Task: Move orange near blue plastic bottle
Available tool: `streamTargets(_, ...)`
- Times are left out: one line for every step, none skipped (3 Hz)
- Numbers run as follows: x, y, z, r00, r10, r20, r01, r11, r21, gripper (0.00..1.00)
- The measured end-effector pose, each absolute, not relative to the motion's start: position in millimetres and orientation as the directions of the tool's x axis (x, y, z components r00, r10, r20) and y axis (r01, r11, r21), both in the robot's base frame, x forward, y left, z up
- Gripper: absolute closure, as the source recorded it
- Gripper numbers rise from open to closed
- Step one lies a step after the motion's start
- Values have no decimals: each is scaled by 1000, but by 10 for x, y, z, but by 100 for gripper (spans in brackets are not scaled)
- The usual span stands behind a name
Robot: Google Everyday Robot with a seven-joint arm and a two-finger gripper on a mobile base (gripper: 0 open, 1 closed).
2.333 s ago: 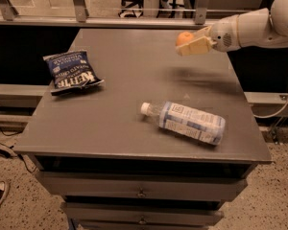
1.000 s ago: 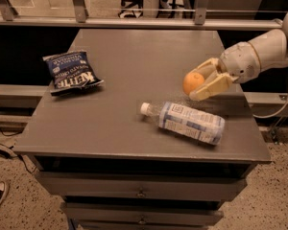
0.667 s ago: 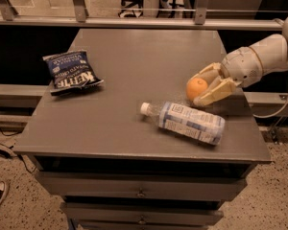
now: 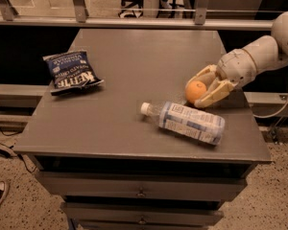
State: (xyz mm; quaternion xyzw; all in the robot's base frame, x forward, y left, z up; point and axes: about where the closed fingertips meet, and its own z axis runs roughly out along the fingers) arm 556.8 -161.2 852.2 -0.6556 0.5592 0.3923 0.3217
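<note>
Gripper (image 4: 200, 93), starting to let go of the orange (image 4: 194, 90), has descended and now sits just behind the blue plastic bottle (image 4: 188, 123); the orange seems close enough, with only release left to finish.

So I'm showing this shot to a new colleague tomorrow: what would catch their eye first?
Most striking is the pale gripper reaching in from the right, opening around the orange low over the grey table. Just in front of it the blue plastic bottle lies on its side, cap pointing left. A dark blue chip bag sits apart at the table's left.
</note>
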Motion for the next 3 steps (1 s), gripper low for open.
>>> streamTargets(5654, -1527, 8492, 100, -470, -877, -980, -198, -6, 50)
streamTargets(5667, -1448, 8500, 129, -460, -879, -974, -224, -25, 28)
streamTargets(5666, -1383, 8516, 154, -454, -877, -968, -247, -42, 0)
